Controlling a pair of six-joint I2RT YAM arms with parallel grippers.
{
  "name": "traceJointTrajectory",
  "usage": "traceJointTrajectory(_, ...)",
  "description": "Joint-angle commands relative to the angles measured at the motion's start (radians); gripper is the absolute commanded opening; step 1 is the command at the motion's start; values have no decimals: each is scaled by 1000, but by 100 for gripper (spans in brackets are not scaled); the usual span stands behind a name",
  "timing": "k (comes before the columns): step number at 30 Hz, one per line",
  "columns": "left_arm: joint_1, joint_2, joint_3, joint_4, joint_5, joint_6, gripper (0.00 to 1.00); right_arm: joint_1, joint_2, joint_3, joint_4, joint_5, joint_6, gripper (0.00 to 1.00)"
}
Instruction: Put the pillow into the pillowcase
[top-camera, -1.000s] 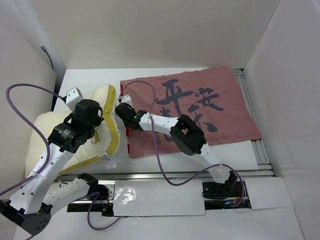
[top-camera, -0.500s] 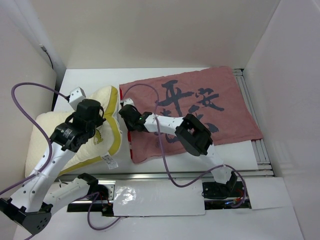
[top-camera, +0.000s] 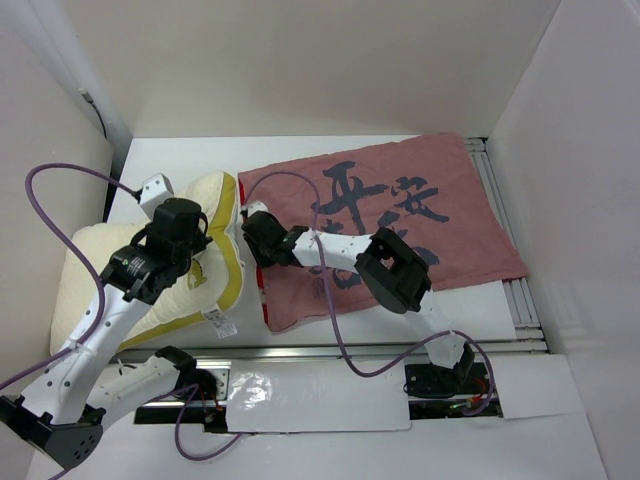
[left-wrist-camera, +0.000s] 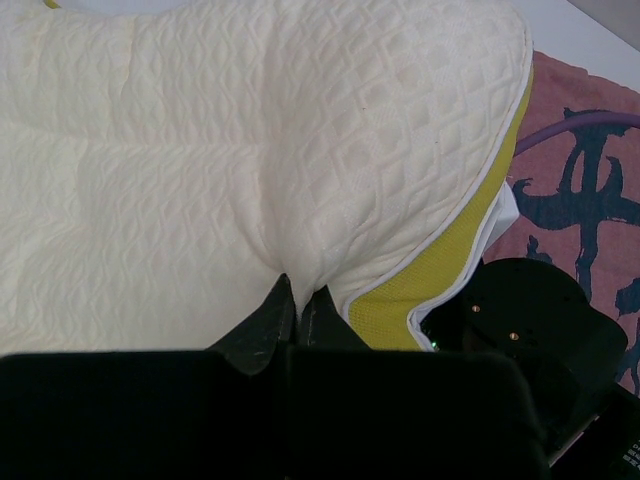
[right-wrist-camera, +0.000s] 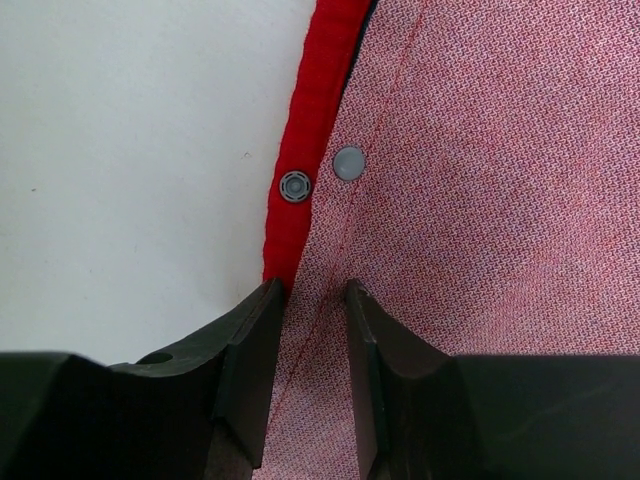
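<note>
Lying flat, pink pillowcase (top-camera: 455, 175), quilted cream pillow (left-wrist-camera: 250, 150)

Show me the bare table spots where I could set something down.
Free: the far-left strip of white table behind the cream quilted rectangular pillow; the near-right strip before the dull pink calligraphy pillowcase. Crowded between them.

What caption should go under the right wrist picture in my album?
Right fingers straddle the red hem of the pillowcase, two gray snaps just ahead.
</note>
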Motion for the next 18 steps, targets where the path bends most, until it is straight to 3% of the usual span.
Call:
traceJointTrajectory(1, 12, -6, 7, 55, -54, 33, 0, 1, -70, -18, -30, 12, -19, 39)
traceJointTrajectory(8, 12, -6, 7, 64, -45, 42, 0, 19, -101, -45, -6, -92, -51, 42)
traceJointTrajectory(18, 12, -6, -2, 64, -45, 42, 0, 49, -107, -70, -27, -19, -62, 42)
